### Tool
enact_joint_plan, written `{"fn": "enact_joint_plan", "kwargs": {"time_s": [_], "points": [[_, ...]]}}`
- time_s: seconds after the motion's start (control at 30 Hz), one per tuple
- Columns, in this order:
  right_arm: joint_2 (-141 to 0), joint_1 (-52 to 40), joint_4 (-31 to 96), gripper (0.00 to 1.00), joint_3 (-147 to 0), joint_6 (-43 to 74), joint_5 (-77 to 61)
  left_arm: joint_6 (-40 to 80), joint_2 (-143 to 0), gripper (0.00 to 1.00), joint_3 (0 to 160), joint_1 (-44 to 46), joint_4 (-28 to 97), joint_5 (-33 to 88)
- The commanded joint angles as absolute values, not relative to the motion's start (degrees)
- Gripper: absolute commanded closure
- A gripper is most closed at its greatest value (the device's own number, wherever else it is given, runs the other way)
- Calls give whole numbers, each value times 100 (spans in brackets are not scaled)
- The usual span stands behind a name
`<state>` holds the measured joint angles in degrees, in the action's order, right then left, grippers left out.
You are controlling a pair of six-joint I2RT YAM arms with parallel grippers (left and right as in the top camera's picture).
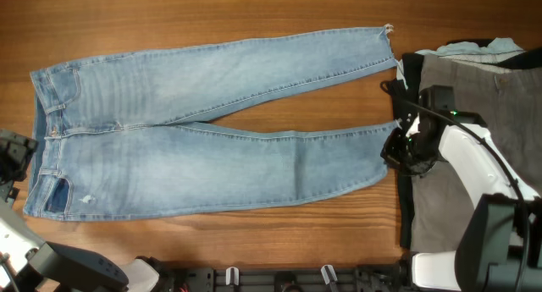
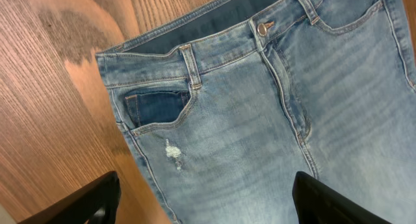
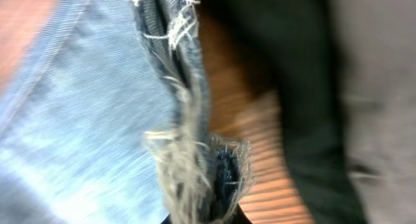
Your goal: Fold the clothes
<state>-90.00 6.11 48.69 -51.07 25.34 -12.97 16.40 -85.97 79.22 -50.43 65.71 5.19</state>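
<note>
Light-blue jeans (image 1: 212,148) lie flat on a wooden worktop (image 1: 212,21). The waistband is by the left edge and both legs run toward the right edge. The legs part slightly, with one angled toward the far right corner. By the right edge, wide grey trousers (image 1: 474,157) lie over a black garment (image 1: 410,207), just beside the hems.

The right tool (image 1: 405,150) sits at the frayed hem (image 3: 188,152) of the nearer leg. The blurred right wrist view shows the fraying bunched at the fingers, so the tool seems to be pinching that hem. The left tool (image 2: 205,208) hovers over the waist near the left edge, its fingers (image 2: 84,201) spread wide and holding nothing.

The step in hand looks like pulling the held hem outward to straighten the leg.

- **Grip:** it should take solid denim behind the fringe, since loose threads alone may slip.
- **Lift:** only high enough to clear the cloth.
- **Path:** straight toward the right edge, so the leg lies straight.
- **Black garment:** it must not come along with the hem.
- **Waistband:** pressing it down with the left tool would stop the whole garment sliding.
- **Farther leg:** it lies free and needs its own pass.
</note>
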Motion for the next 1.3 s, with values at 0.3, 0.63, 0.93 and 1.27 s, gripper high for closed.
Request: {"fn": "enact_joint_plan", "kwargs": {"time_s": [0.3, 0.63, 0.93, 1.27], "points": [[-8788, 609, 4694, 95, -5231, 1951, -2150, 1973, -9432, 27, 5441, -6239, 3562, -8], [-8709, 609, 4788, 96, -5282, 1962, -2147, 1520, -10726, 96, 5443, -6239, 2851, 379], [-7430, 609, 6761, 95, -7741, 2353, -1166, 2193, -8466, 96, 6549, -6243, 4753, 202], [-8001, 609, 6989, 96, -9266, 2921, -788, 2300, -7046, 96, 6794, -6237, 5017, -462]]}}
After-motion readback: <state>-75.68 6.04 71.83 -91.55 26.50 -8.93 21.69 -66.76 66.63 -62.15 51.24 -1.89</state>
